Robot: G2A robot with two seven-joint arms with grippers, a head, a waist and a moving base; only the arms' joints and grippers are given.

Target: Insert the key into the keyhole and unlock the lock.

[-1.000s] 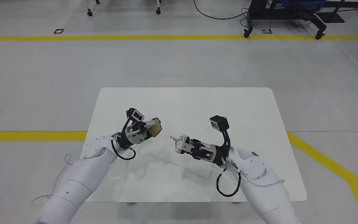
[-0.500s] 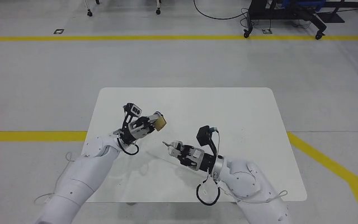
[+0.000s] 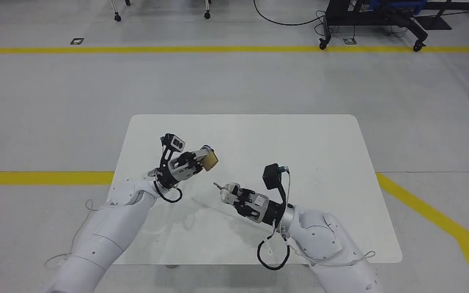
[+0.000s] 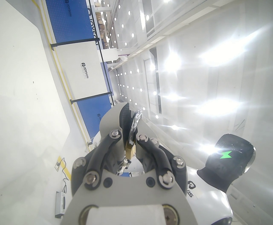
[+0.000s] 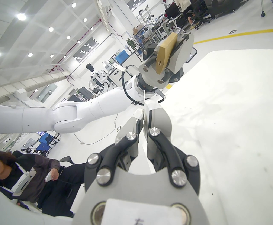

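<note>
White table (image 3: 308,139), yellow floor stripes (image 3: 220,50), blue panels (image 4: 64,19)

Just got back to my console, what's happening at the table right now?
The left gripper holds the brass padlock up above the table, with its keyhole facing the other arm. The right gripper pinches the key, pointed toward the padlock. A gap separates them, so the key is not yet inserted.

A white rounded rectangular table (image 3: 322,139) stood on pale grey glossy floor (image 3: 220,80) — a yellow tape line (image 3: 220,50) ran well beyond it.
</note>
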